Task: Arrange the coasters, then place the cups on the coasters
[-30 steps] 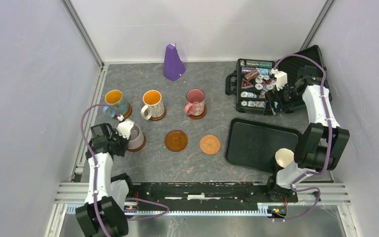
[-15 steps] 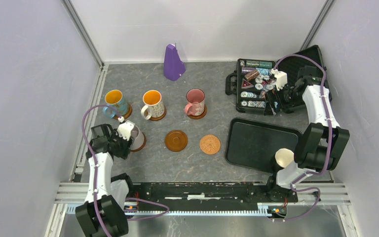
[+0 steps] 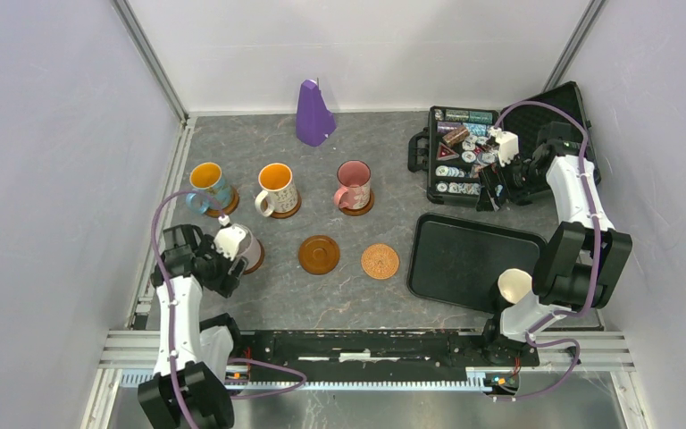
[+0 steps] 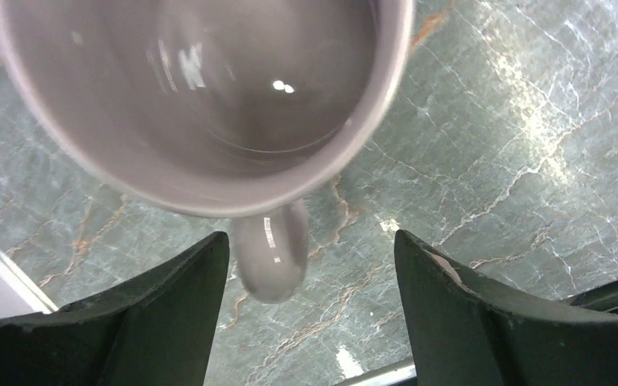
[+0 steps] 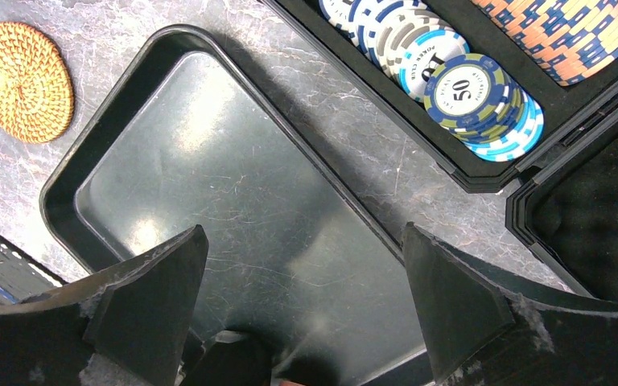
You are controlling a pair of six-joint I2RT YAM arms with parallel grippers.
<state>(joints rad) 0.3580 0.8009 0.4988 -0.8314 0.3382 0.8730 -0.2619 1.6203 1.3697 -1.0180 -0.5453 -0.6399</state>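
Left fingers [image 4: 169, 314] parted astride lilac mug [image 4: 201, 96] handle; right fingers [image 5: 467, 314] wide above tray [image 5: 233, 185]

2 white-black arms [image 3: 171, 313] (purple cables [image 3: 154, 234])

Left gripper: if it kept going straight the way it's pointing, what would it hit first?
The left gripper would probably meet the mug first, at its handle, which sits between the open fingers. Depth is hard to judge.
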